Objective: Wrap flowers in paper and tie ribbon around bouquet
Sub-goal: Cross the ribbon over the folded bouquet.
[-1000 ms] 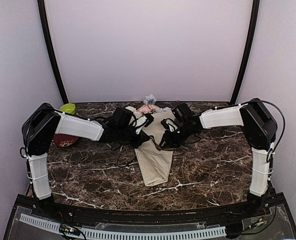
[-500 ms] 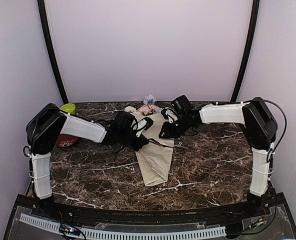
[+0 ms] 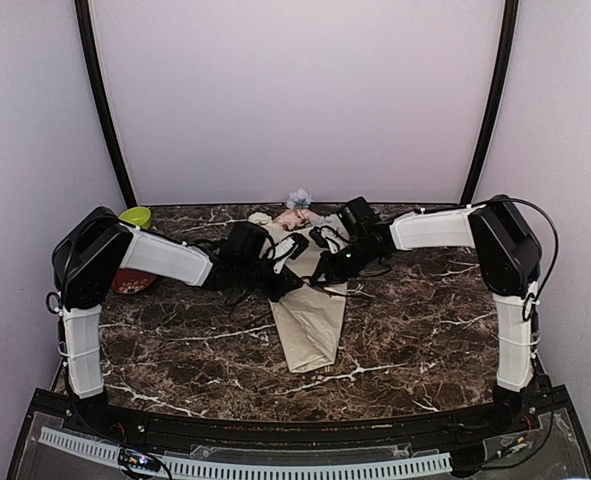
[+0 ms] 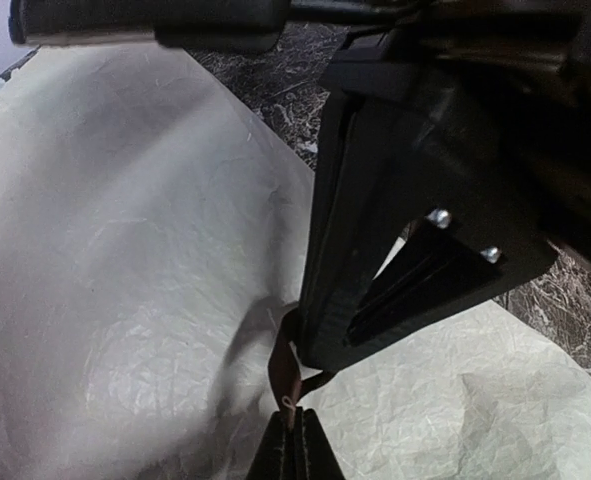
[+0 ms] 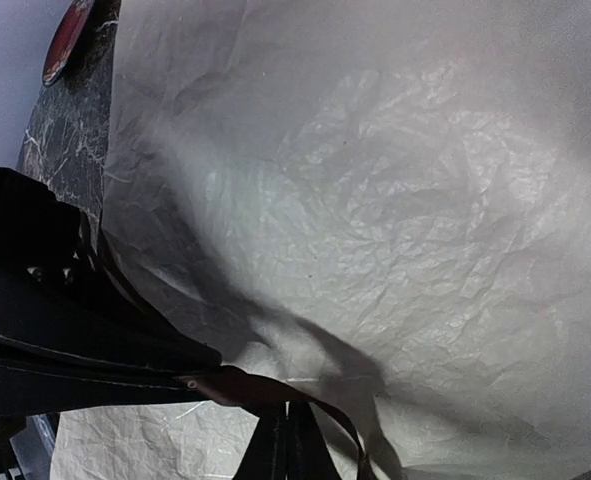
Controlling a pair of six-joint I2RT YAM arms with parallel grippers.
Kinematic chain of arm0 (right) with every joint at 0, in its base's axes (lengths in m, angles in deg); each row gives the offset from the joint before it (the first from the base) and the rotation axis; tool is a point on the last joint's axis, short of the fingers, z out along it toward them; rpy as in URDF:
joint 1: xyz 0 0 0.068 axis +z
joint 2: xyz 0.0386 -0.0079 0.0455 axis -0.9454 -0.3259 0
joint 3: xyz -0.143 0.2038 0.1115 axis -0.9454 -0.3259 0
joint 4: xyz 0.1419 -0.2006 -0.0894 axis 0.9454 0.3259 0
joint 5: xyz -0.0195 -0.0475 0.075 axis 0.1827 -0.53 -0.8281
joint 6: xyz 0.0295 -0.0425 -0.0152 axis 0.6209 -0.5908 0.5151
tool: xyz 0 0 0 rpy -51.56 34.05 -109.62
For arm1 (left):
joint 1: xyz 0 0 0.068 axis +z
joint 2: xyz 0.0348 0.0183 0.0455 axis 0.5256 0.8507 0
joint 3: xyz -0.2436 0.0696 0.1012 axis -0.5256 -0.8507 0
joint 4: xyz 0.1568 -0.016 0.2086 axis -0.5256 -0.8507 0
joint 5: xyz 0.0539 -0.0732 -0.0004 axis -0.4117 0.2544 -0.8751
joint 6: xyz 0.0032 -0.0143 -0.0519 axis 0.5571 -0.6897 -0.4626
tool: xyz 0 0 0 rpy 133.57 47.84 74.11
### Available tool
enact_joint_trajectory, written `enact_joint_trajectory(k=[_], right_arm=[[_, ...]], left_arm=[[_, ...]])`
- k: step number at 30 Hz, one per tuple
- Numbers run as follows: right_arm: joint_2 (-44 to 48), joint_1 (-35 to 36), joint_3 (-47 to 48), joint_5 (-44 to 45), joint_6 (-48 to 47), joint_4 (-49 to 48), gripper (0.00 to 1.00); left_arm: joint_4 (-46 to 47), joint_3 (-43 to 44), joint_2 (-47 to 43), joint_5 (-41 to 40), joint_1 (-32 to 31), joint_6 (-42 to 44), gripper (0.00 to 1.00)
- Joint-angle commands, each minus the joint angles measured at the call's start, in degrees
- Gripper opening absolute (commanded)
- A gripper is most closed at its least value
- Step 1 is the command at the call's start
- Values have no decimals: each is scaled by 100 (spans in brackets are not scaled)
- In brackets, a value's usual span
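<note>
The bouquet (image 3: 311,320) lies on the table as a long cone of beige paper (image 4: 125,260), narrow end toward me. Pink, white and pale blue flowers (image 3: 297,202) show at its far end. Both grippers meet low over the cone's middle. My left gripper (image 4: 295,447) is shut on the dark brown ribbon (image 4: 285,368), whose end pokes out between its fingers. My right gripper (image 5: 287,445) is shut on the same ribbon (image 5: 250,385), which runs from the left gripper's tip and loops down to the right. From above, the left gripper (image 3: 293,284) and right gripper (image 3: 320,278) nearly touch.
A red bowl (image 3: 130,282) and a green cup (image 3: 135,217) stand at the far left behind the left arm. The dark marble table (image 3: 425,330) ends at the back wall just beyond the flowers. Black cables hang by both wrists.
My right gripper has swung left and down to the left gripper and has shut on the ribbon. The left gripper stayed shut and barely moved.
</note>
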Motion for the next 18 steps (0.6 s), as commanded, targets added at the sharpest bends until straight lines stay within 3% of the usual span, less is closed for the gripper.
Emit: enact_joint_trajectory(k=[1, 9, 15, 18], right_arm=[[-188, 16, 168, -307, -85, -67, 0], [-130, 17, 129, -524, -301, 175, 0], [785, -32, -335, -890, -743, -93, 0], [989, -88, -461, -651, -759, -158, 3]], left_arm=[[249, -209, -438, 290, 9, 99, 0], [419, -478, -743, 596, 16, 171, 0], [217, -490, -753, 292, 15, 240, 0], [209, -490, -761, 245, 11, 212, 0]])
